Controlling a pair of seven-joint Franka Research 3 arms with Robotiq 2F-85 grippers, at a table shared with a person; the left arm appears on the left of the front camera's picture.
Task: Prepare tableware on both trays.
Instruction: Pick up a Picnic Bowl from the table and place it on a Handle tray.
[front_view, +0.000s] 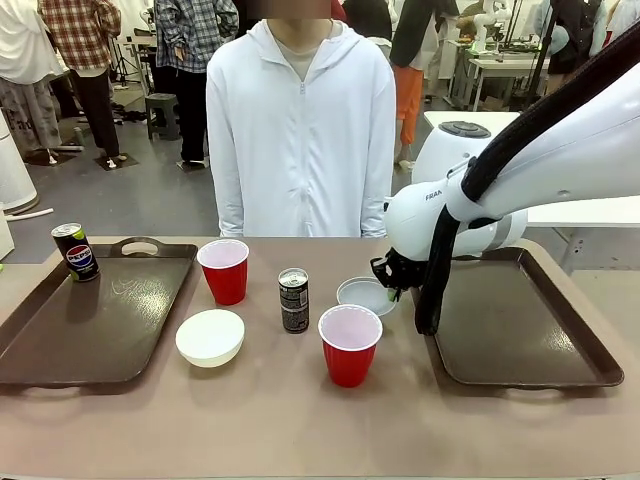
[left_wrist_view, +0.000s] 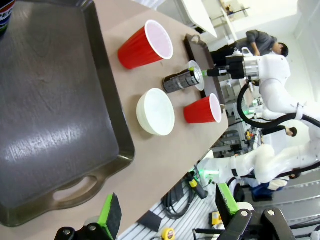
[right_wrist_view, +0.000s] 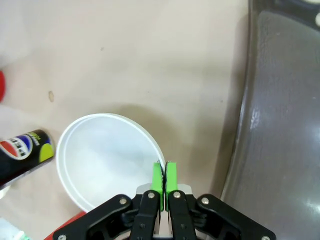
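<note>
My right gripper (front_view: 393, 291) is shut on the near-right rim of the pale bowl (front_view: 362, 293), just left of the right tray (front_view: 520, 330). In the right wrist view its green pads (right_wrist_view: 159, 179) pinch the rim of that bowl (right_wrist_view: 100, 157), and I cannot tell whether the bowl has left the table. My left gripper (left_wrist_view: 167, 207) hangs open over the table's edge beside the left tray (left_wrist_view: 50, 110). One can (front_view: 75, 250) stands in the far corner of the left tray (front_view: 90, 320). On the table stand two red cups (front_view: 224, 268) (front_view: 349, 343), a cream bowl (front_view: 210, 336) and a second can (front_view: 293, 300).
A person in a white hooded jacket (front_view: 300, 130) stands at the far side, hands out of sight. The right tray (right_wrist_view: 285, 125) has nothing in it. The second can (right_wrist_view: 22, 155) lies close to the held bowl in the right wrist view. Bare table runs along the near edge.
</note>
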